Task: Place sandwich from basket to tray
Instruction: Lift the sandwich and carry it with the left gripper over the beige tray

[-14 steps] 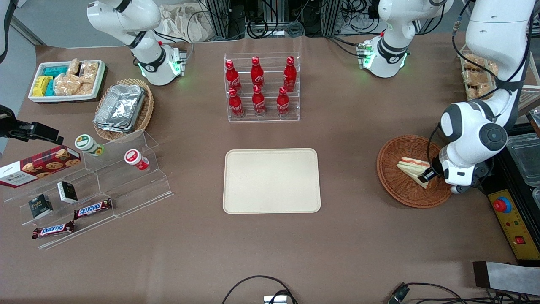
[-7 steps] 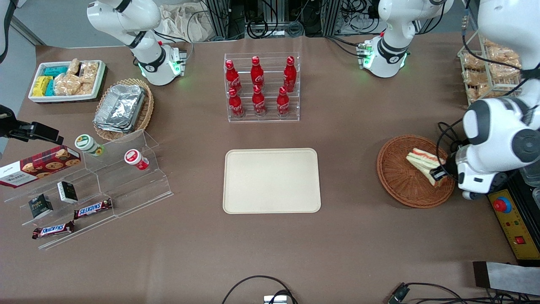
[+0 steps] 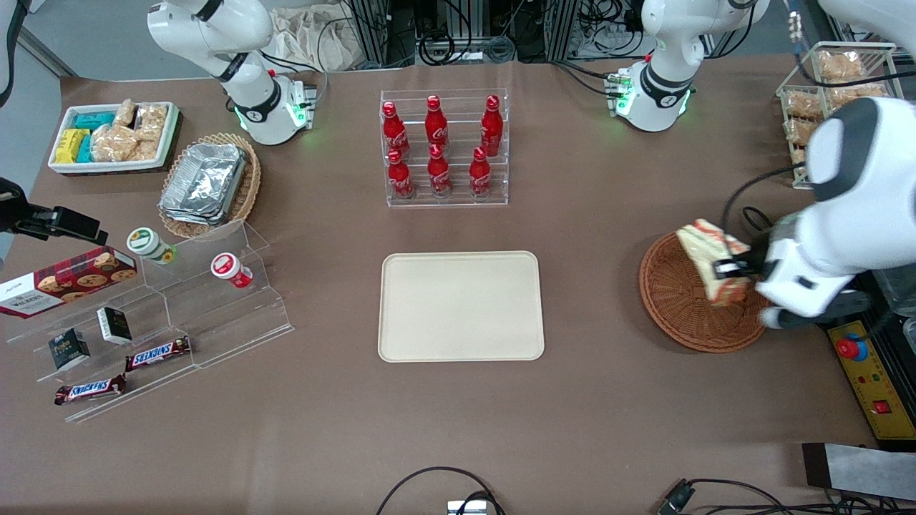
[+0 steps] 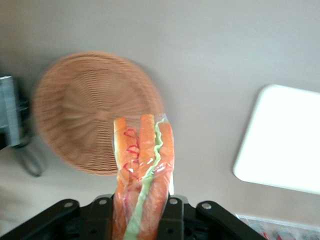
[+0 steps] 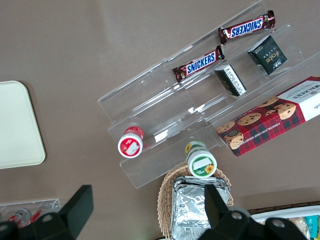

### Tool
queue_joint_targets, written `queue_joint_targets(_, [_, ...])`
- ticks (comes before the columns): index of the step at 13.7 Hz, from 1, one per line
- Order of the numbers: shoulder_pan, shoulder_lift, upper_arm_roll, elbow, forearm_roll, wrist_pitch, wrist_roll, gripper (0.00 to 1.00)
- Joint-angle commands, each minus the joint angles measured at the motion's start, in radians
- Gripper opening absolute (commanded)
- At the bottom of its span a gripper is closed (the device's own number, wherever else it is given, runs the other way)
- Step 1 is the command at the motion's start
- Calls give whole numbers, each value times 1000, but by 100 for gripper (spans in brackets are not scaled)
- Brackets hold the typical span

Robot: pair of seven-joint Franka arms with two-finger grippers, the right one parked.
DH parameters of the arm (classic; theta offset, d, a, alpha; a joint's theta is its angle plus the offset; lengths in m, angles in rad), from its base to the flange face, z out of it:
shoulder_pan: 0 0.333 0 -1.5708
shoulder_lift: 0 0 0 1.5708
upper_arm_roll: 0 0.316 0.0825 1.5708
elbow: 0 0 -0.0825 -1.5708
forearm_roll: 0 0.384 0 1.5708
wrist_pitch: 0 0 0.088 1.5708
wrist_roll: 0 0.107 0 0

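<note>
My left gripper (image 3: 731, 268) is shut on the sandwich (image 3: 708, 257), a wrapped white-bread wedge held in the air above the reddish-brown wicker basket (image 3: 680, 315). In the left wrist view the sandwich (image 4: 142, 170) shows its orange and green filling layers, clamped between the black fingers (image 4: 172, 217) of the gripper (image 4: 140, 220). The basket (image 4: 90, 110) lies below it with nothing in it. The cream-beige tray (image 3: 461, 305) lies flat at the table's middle, apart from the basket, and its corner (image 4: 280, 145) also appears in the left wrist view.
A clear rack of red cola bottles (image 3: 444, 146) stands farther from the front camera than the tray. A yellow control box with a red button (image 3: 866, 372) sits beside the basket. A wire rack of bagged snacks (image 3: 823, 93) stands at the working arm's end.
The gripper has lifted the sandwich out of the basket, raising it and tipping it more upright. The arm has swung up and outward over the basket's edge.
</note>
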Motion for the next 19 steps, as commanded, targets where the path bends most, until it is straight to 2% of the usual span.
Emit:
queue_joint_targets(1, [-23,128,-104,62,10,23,-24,0])
queue_joint_targets(3, [-121,206,-102,65,18,107,-99,0])
queue_joint_targets(6, [-221,326,-101,65,82,249,-198,0])
queue_joint_targets(9, [-256,426,-101,65,91,382,-248,0])
queue_joint_targets(12, [-319,481,-75,62,159,455,-312,0])
queue_joint_targets(14, [-341,515,-73,68,170,503,-326,0])
queue_joint_targets(15, [-342,524,-73,62,171,540,-334,13])
queue_joint_targets(17, [-344,559,-73,68,170,577,-346,74])
queue_joint_targets(18, [-344,569,-73,68,170,593,-348,98])
queue_joint_targets(19, [-344,567,-72,68,171,593,-349,100])
